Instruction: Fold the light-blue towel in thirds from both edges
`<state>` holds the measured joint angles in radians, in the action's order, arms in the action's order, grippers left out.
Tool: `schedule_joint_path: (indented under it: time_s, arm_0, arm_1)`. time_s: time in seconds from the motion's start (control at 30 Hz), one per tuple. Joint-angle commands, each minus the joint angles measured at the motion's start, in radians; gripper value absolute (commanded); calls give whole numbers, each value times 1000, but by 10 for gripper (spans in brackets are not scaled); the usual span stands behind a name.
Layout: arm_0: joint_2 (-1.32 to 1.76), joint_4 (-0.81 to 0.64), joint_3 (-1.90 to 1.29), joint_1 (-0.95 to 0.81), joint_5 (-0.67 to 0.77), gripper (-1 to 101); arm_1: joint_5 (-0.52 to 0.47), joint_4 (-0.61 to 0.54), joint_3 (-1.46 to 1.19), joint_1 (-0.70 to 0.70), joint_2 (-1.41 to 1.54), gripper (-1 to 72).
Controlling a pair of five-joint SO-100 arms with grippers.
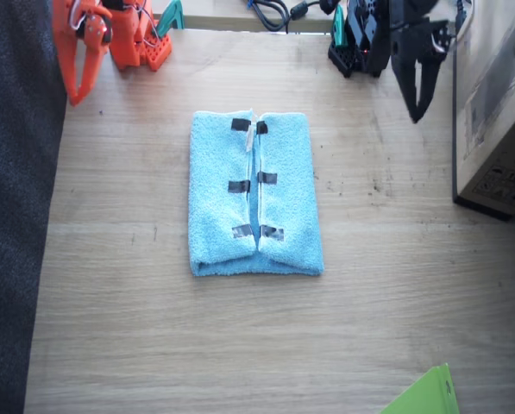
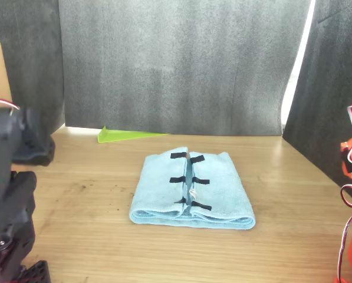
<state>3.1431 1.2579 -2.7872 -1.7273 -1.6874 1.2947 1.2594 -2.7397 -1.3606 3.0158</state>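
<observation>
Fixed view shows the light-blue towel [image 1: 254, 194] mid-surface, both edges [image 1: 255, 181] meeting. It's soft and floppy, so pinch a taped edge. Right gripper [image 1: 83, 65] looks closed, empty; left gripper [image 1: 419, 97] slightly parted.

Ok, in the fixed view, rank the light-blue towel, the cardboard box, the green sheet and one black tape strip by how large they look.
1. light-blue towel
2. cardboard box, cut off by the frame, so its full size is unsure
3. green sheet, also cut off
4. black tape strip
</observation>
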Motion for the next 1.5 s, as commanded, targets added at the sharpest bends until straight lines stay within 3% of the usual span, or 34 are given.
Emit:
schedule_joint_path:
  time_s: [0.0,0.3,0.6,0.9,1.47]
  arm_0:
    - [37,28,-6,-6,-14,43]
    - [37,18,-8,-18,34,72]
    - [37,3,-12,-32,12,-2]
    - [35,8,-12,-41,58,-3]
    - [35,12,-11,-78,118,-3]
  arm_1:
    - [25,67,-34,-40,135,4]
    - [80,66,-34,14,135,10]
    - [123,66,-34,55,133,0]
    - [32,71,-34,-35,133,0]
    - [92,67,-34,25,133,0]
